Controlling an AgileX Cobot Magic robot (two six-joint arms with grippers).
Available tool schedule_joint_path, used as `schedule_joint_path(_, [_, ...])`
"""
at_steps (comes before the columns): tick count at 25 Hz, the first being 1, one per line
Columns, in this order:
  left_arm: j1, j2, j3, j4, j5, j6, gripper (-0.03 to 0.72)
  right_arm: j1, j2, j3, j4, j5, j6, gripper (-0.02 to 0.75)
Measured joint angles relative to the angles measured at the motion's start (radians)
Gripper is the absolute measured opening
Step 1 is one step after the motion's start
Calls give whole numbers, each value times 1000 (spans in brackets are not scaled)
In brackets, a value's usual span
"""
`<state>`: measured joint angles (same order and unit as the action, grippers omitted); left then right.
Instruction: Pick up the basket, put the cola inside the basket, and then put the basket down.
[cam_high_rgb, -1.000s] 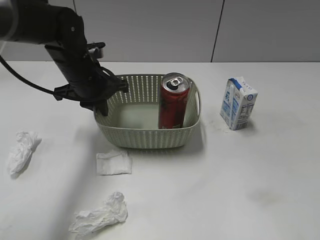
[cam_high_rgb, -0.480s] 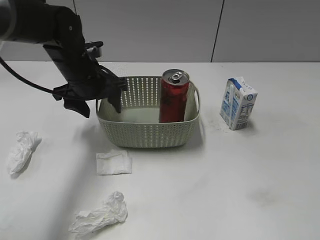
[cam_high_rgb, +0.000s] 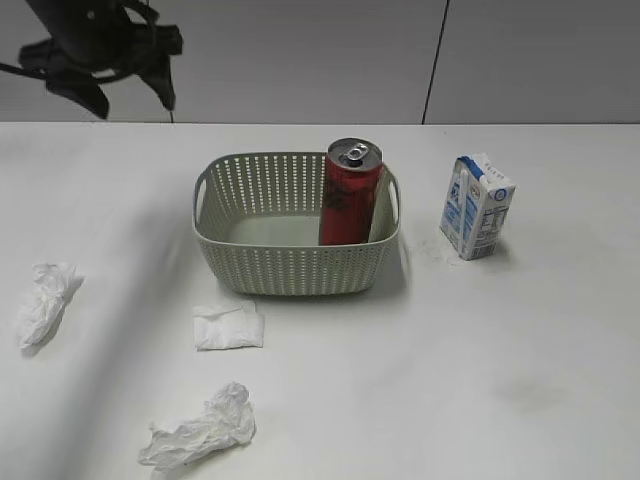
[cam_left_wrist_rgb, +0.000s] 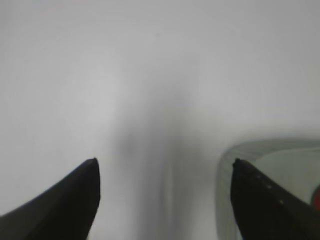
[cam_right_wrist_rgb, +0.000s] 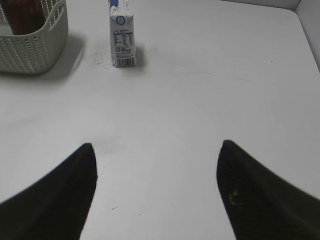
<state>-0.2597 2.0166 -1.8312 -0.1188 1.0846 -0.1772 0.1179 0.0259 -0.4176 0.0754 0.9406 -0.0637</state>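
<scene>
The pale sage-green basket (cam_high_rgb: 290, 260) stands on the white table in the exterior view. The red cola can (cam_high_rgb: 349, 195) stands upright inside it at the right end. My left gripper (cam_high_rgb: 135, 100) is open and empty, high at the top left, well away from the basket. In the left wrist view its jaws (cam_left_wrist_rgb: 165, 162) are apart over blurred table, with the basket's rim (cam_left_wrist_rgb: 225, 170) at the lower right. My right gripper (cam_right_wrist_rgb: 156, 145) is open and empty over bare table; the basket (cam_right_wrist_rgb: 35, 45) shows at that view's top left. The right gripper is out of the exterior view.
A blue-and-white carton (cam_high_rgb: 477, 206) stands right of the basket; it also shows in the right wrist view (cam_right_wrist_rgb: 122, 37). A flat white tissue (cam_high_rgb: 228, 325) lies in front of the basket. Crumpled tissues lie at the left (cam_high_rgb: 42, 303) and front (cam_high_rgb: 200, 428).
My left gripper let go of the basket's left end and rose away up and to the left. The basket, tilted a second ago, now sits flat on the table.
</scene>
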Motion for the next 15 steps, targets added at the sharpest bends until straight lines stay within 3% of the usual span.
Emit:
schedule_joint_path(7, [38, -24, -47, 261, 126, 17, 604, 0, 0, 0, -32, 0, 27, 563])
schedule_joint_path(15, [39, -143, 65, 298, 129, 59, 594, 0, 0, 0, -38, 0, 30, 563])
